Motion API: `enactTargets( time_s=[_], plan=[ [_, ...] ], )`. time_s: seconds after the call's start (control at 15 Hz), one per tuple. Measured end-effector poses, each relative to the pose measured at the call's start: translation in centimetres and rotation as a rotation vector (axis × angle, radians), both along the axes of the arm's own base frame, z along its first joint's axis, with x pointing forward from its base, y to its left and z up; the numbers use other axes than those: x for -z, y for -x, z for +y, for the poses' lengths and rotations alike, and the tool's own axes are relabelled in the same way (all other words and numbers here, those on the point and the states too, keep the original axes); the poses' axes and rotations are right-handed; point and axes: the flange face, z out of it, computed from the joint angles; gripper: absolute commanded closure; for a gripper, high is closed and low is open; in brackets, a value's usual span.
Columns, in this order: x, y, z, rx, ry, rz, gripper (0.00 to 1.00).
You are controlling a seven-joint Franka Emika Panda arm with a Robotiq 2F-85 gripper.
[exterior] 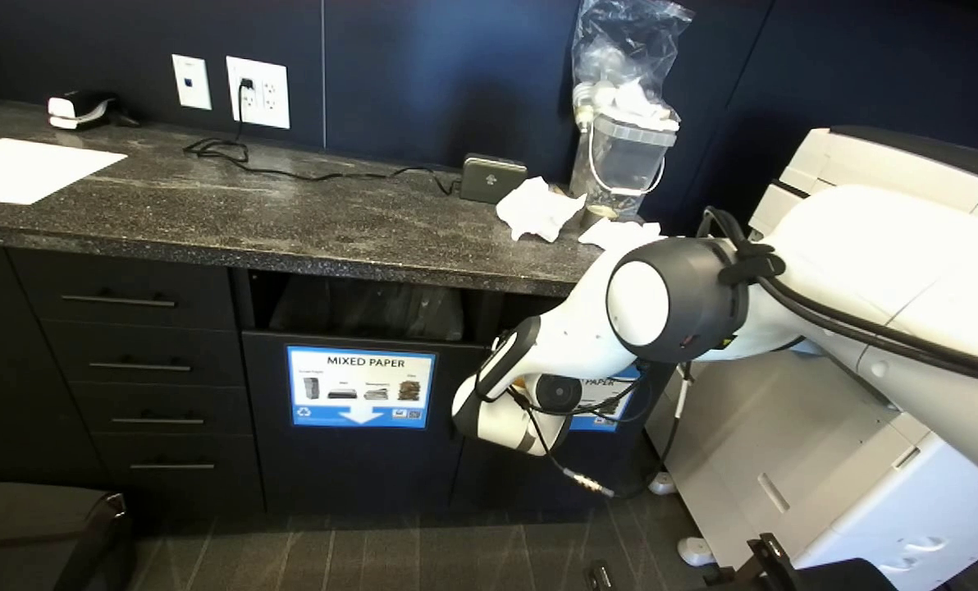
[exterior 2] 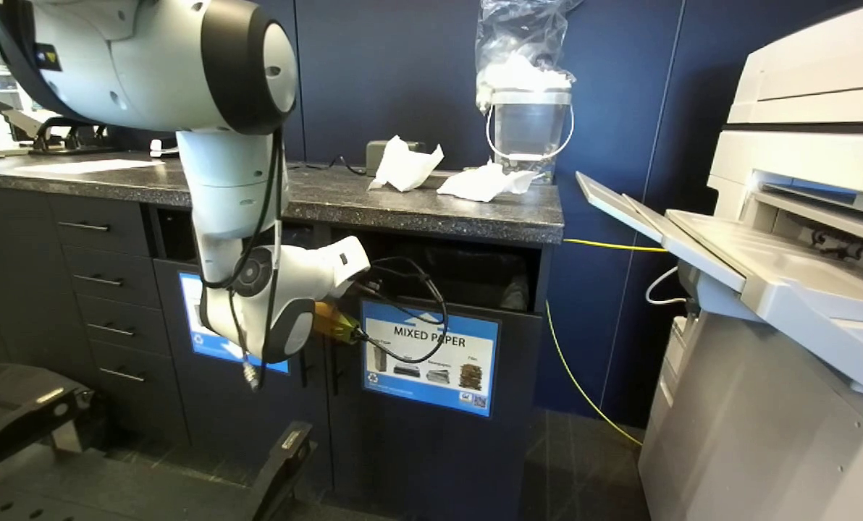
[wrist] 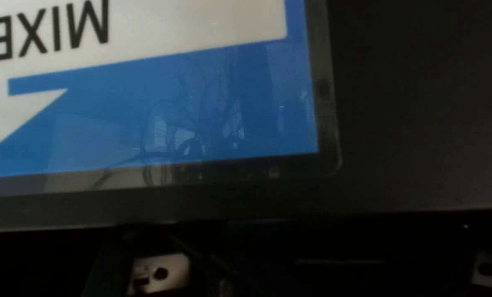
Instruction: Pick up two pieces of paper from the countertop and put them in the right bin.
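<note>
Spotted a piece of paper (exterior 2: 406, 165) near the right end of the tabletop (exterior: 292, 205), in front of a device (exterior: 493, 178), and a second piece of paper (exterior 2: 482, 183) just to its right, before a bucket (exterior 2: 531, 130). Saw a flat sheet (exterior: 29, 168) well to the left along the same tabletop. Found below, from left to right, drawers (exterior: 140, 349), the left bin (exterior: 358, 468) and, under both papers, the right bin (exterior 2: 431, 456). Caught the robot arm (exterior 2: 229, 188) before the bins, with a printer (exterior 2: 757, 434) to the right.

This looks like an office: a large copier (exterior 2: 779, 347) near mixed-paper bins (exterior 2: 431, 427).
</note>
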Motion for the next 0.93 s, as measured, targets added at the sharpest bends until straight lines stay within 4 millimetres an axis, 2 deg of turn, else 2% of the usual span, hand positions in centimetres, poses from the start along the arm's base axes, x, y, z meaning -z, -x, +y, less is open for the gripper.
enactTargets(
  time_s=[0.27, 0.47, 0.73, 0.93],
  plan=[
    [0.3, 0.2, -0.5, -0.042, 0.103, 0.040, 0.00],
    [0.1, 0.7, -2.0, -0.029, 0.121, 0.071, 0.00],
    [-0.9, 1.5, -4.0, -0.020, 0.145, 0.153, 0.00],
    [-2.2, 1.9, -4.4, -0.029, 0.140, 0.229, 0.00]
  ],
)
